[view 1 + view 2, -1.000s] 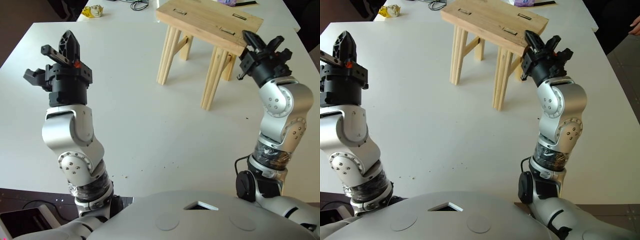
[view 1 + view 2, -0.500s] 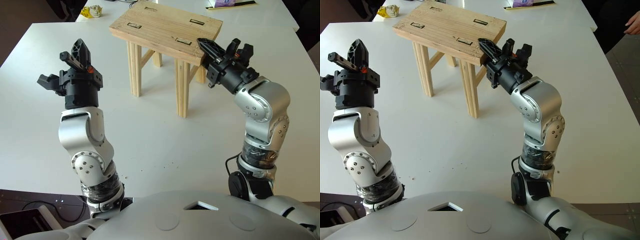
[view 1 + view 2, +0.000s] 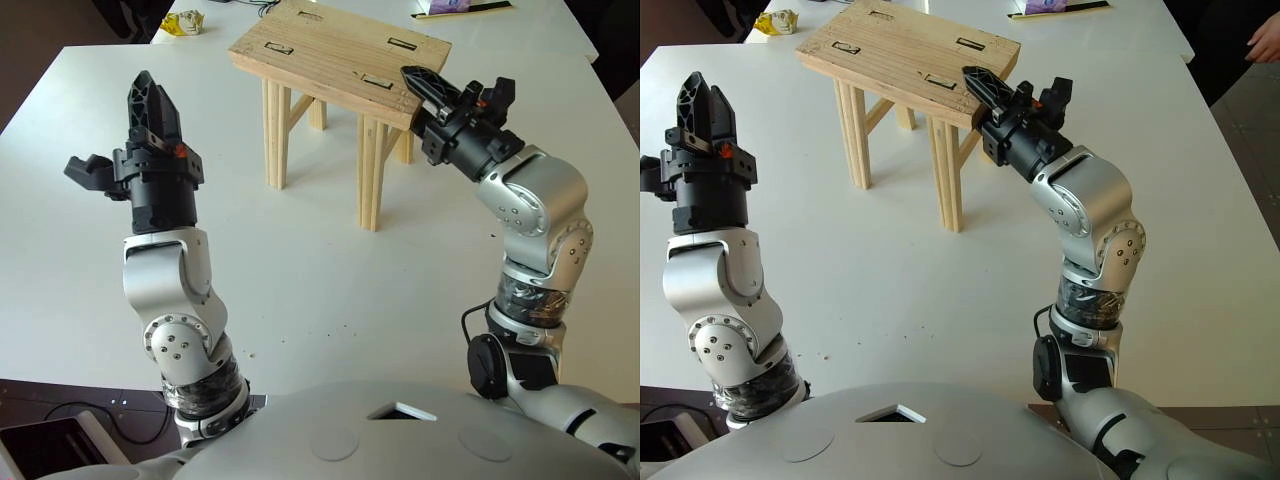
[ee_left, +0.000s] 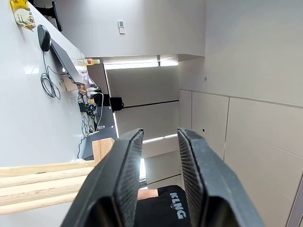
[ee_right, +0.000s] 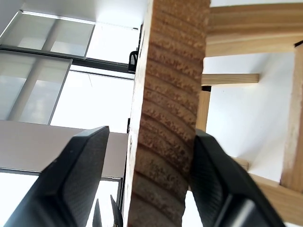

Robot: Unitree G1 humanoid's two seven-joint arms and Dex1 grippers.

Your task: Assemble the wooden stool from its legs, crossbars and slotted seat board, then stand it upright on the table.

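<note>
Right tool (image 3: 420, 98) straddles the near right edge of the slotted seat board (image 3: 335, 45). Its fingers are parted: one lies along the top face and the other sits under the board. The right wrist view shows a gap between one finger (image 5: 80, 179) and the end grain, so I read this tool as open around the edge, not clamped.

The pale wooden stool (image 3: 300, 110) stands on its legs at the far middle of the white surface (image 3: 300, 270), seat uppermost and crossbars in place. I judge assembly complete and the step in hand to be the final release.

The next move calls for drawing the right tool straight back toward the near right. Both fingers must stay clear of the board so the stool is not dragged or tipped.

The right arm is bent at a raised elbow, with the forearm angled far and left to the seat. The left arm stands upright at the left, well apart from the stool. Left tool (image 3: 148, 100) points upward, its fingers narrowly parted and holding nothing.
</note>
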